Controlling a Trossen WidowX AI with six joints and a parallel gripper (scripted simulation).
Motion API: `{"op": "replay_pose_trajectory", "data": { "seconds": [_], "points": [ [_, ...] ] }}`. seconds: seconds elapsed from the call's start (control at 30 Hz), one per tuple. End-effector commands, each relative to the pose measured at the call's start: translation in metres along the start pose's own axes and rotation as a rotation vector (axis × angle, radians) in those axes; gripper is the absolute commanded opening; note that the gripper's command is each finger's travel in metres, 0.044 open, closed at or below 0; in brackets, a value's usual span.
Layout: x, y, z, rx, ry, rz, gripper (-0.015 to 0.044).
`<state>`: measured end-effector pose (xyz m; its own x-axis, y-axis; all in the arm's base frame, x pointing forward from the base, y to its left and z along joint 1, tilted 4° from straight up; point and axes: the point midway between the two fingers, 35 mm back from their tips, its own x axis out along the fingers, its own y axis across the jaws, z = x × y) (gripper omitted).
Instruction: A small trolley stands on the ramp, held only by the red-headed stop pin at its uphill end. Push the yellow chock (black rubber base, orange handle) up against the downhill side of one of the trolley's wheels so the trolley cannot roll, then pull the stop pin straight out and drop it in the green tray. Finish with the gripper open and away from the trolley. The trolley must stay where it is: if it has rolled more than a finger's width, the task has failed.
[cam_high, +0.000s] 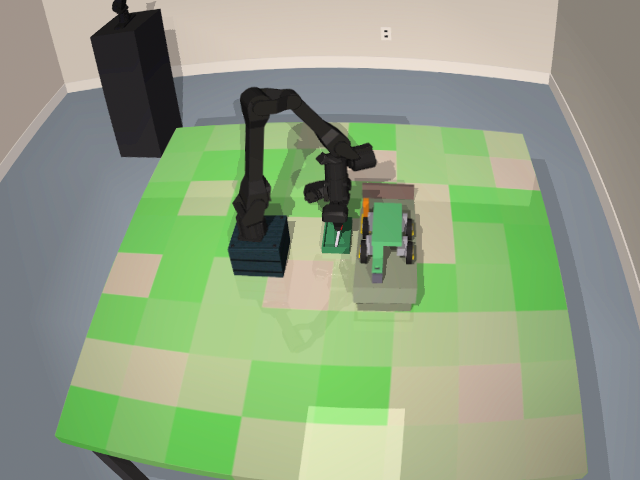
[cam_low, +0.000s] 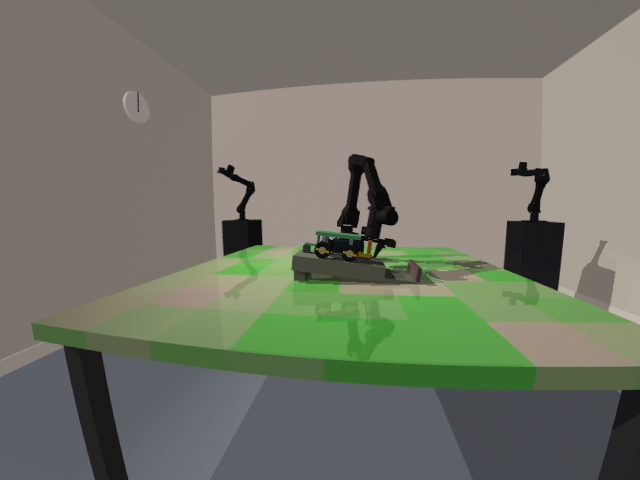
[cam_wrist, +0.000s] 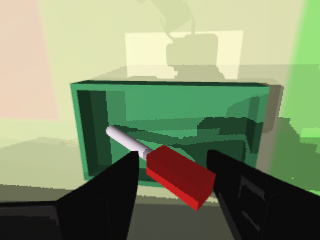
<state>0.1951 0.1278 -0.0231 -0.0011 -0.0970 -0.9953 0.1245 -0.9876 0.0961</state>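
Observation:
The gripper (cam_high: 338, 228) (cam_wrist: 175, 152) is partly open, low over the green tray (cam_high: 336, 250) (cam_wrist: 170, 86). The stop pin (cam_high: 337, 238) (cam_wrist: 181, 176) slants with its red head between the fingers. The head is close against the right finger, with a narrow gap at the left one. Its pale shaft points down into the tray; whether the tip touches the floor is unclear. The trolley (cam_high: 387, 222) (cam_low: 338, 235) stands on the ramp (cam_high: 385, 294) (cam_low: 338, 269). The chock's orange handle (cam_high: 365, 206) (cam_low: 369, 248) is upright at the downhill side of a lower wheel. Exact base contact is hidden.
The ramp and trolley are just right of the tray in the top view. A brown end board (cam_high: 387, 191) (cam_low: 414, 270) stands at the ramp's foot. The arm's dark blue base block (cam_high: 259, 258) is left of the tray.

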Motion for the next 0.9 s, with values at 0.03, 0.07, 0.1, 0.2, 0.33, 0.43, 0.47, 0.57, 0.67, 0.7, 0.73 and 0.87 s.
{"op": "replay_pose_trajectory", "data": {
  "seconds": [0.03, 0.07, 0.1, 0.2, 0.33, 0.43, 0.47, 0.57, 0.67, 0.7, 0.73, 0.87],
  "points": [
    [0.0, 0.0, 0.0, 0.0, 0.0, 0.0, 0.0269],
    [0.0, 0.0, 0.0, 0.0, 0.0, 0.0, 0.0295],
    [0.0, 0.0, 0.0, 0.0, 0.0, 0.0, 0.0321],
    [0.0, 0.0, 0.0, 0.0, 0.0, 0.0, 0.034],
    [-0.001, 0.0, 0.0, 0.0, 0.0, 0.0, 0.034],
    [-0.012, 0.001, 0.0, 0.002, -0.004, 0.0, 0.034],
    [-0.016, 0.002, 0.001, 0.002, -0.005, 0.0, 0.034],
    [-0.021, 0.004, 0.003, 0.002, -0.007, 0.0, 0.0393],
    [-0.032, 0.006, 0.004, 0.003, -0.007, 0.0, 0.044],
    [-0.033, 0.006, 0.004, 0.003, -0.007, 0.0, 0.044],
    [-0.035, 0.007, 0.004, 0.003, -0.007, 0.0, 0.044],
    [-0.049, 0.008, 0.005, 0.003, -0.007, 0.0, 0.044]
  ]
}}
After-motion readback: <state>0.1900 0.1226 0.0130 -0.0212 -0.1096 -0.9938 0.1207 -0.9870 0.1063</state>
